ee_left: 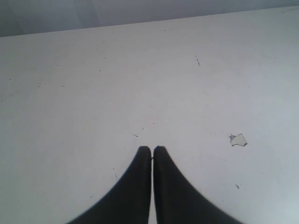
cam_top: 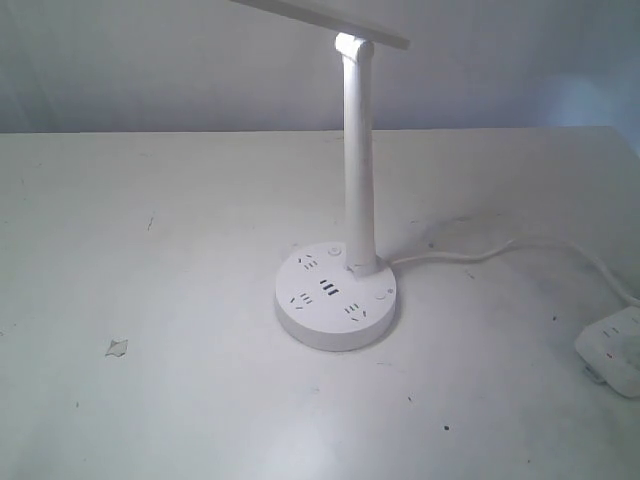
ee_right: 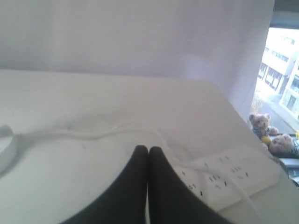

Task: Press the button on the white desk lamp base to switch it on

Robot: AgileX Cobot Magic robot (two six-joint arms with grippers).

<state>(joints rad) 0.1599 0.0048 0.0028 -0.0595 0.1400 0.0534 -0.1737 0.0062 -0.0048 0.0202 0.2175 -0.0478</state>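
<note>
The white desk lamp base (cam_top: 335,300) is a round puck in the middle of the table, with dark socket holes and USB slots on top. A small round button (cam_top: 333,250) sits at its far edge beside the slim white pole (cam_top: 359,160). Neither gripper shows in the exterior view. My left gripper (ee_left: 152,149) is shut, black fingers together over bare tabletop, holding nothing. My right gripper (ee_right: 148,149) is shut too, hovering beside the power strip (ee_right: 229,175); an edge of the lamp base (ee_right: 5,149) shows at that view's side.
A white cord (cam_top: 500,250) runs from the lamp base to the right, to a rectangular power strip (cam_top: 612,350) at the table's right edge. A small chip in the tabletop (cam_top: 117,347) lies at the left. The lamp head (cam_top: 330,20) overhangs the top.
</note>
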